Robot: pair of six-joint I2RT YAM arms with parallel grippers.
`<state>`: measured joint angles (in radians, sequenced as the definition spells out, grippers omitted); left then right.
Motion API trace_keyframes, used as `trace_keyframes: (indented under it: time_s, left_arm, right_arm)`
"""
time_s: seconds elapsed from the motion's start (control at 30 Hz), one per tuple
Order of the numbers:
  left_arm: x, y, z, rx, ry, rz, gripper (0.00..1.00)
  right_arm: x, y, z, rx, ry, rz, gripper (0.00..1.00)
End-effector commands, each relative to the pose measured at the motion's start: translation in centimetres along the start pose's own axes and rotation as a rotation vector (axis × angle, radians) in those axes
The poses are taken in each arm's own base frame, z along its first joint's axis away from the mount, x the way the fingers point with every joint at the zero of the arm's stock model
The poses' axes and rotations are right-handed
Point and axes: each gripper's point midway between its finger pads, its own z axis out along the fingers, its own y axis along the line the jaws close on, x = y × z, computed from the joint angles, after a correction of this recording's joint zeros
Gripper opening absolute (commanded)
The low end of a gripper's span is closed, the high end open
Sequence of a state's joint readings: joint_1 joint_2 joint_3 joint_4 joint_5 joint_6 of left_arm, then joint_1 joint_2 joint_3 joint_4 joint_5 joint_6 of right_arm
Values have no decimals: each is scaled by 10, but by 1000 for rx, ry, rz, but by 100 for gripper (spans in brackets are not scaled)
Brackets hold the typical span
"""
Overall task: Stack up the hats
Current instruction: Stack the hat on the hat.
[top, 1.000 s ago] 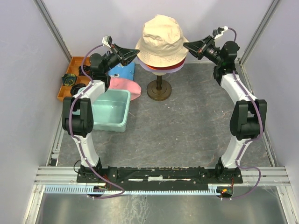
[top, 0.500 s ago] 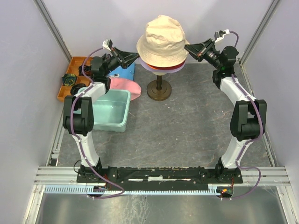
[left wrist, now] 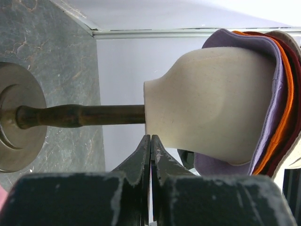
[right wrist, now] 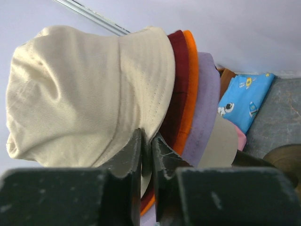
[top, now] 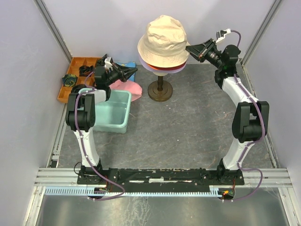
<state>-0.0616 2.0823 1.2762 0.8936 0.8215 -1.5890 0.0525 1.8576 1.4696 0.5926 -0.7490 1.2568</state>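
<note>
Cream hat (top: 163,40) sits on top of the stack on the mannequin head (left wrist: 211,103), crown up. Under its brim are the dark red hat (right wrist: 176,70), the orange hat (right wrist: 190,80) and the lavender hat (right wrist: 207,99). That makes four of five stacked. The pink hat (top: 128,87) lies on the surface (top: 188,132), between the teal bin (top: 110,110) and the stand (top: 160,89).

Change over the last second: the left fingers (top: 134,71) have come off the cream brim and dropped lower. They now point toward the stand, above the pink hat, clenched on nothing. The right fingers (right wrist: 134,150) have stayed at the cream brim on the other side.

My reading: the cream hat is seated, and the left arm is free to fetch the pink hat. It would have to open first.

View notes:
- Overhead places both arms and the pink hat but hides the fingertip detail.
- Left wrist view shows the two tips pressed together with nothing between them. It also shows the underside of the head and the layered brims.
- Right wrist view shows the tips nearly together at the cream brim edge. I cannot tell whether fabric is pinched or already let go. The blue cloth (right wrist: 244,101) shows behind the stack.
</note>
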Motion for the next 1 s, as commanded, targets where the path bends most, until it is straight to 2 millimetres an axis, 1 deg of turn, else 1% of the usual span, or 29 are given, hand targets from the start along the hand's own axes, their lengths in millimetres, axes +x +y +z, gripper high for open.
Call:
trace_keyframes:
  time_s: [0.0, 0.03, 0.17, 0.27, 0.33, 0.4, 0.47, 0.53, 0.57, 0.67, 0.77, 0.8, 0.87, 0.97]
  left_arm:
    - [4, -61, 0, 122, 13, 146, 3]
    - [5, -72, 0, 128, 16, 171, 3]
    - [1, -93, -1, 75, 1, 284, 3]
    - [-1, -96, -6, -2, -20, 322, 3]
    - [-1, -97, -11, -61, -32, 358, 3]
    - [1, -96, -17, -126, -40, 402, 5]
    - [1, -91, -27, -219, -55, 453, 9]
    - [4, -86, -39, -307, -52, 509, 14]
    - [5, -81, -46, -359, -50, 523, 17]
    - [8, -56, -68, -519, -42, 565, 31]
    - [13, -31, -85, -658, -22, 601, 47]
    - [13, -25, -88, -696, -25, 611, 54]
    - [15, -16, -89, -758, -16, 642, 60]
    - [15, 1, -86, -859, -8, 665, 69]
  right_arm:
    - [86, -99, -21, 279, 261, 218, 21]
    - [82, -91, -20, 268, 256, 206, 24]
    - [69, -67, -18, 236, 236, 182, 38]
    - [58, -54, -18, 227, 215, 162, 46]
    - [50, -47, -20, 223, 199, 152, 54]
    - [44, -43, -25, 226, 187, 142, 58]
    - [41, -43, -32, 241, 182, 129, 62]
    - [41, -47, -40, 269, 191, 116, 66]
    - [41, -47, -45, 283, 192, 107, 68]
    - [42, -47, -55, 306, 187, 86, 75]
    - [44, -41, -64, 332, 190, 53, 85]
    - [44, -39, -67, 342, 193, 36, 88]
    - [46, -36, -73, 363, 198, 12, 98]
    - [46, -29, -79, 373, 198, -14, 99]
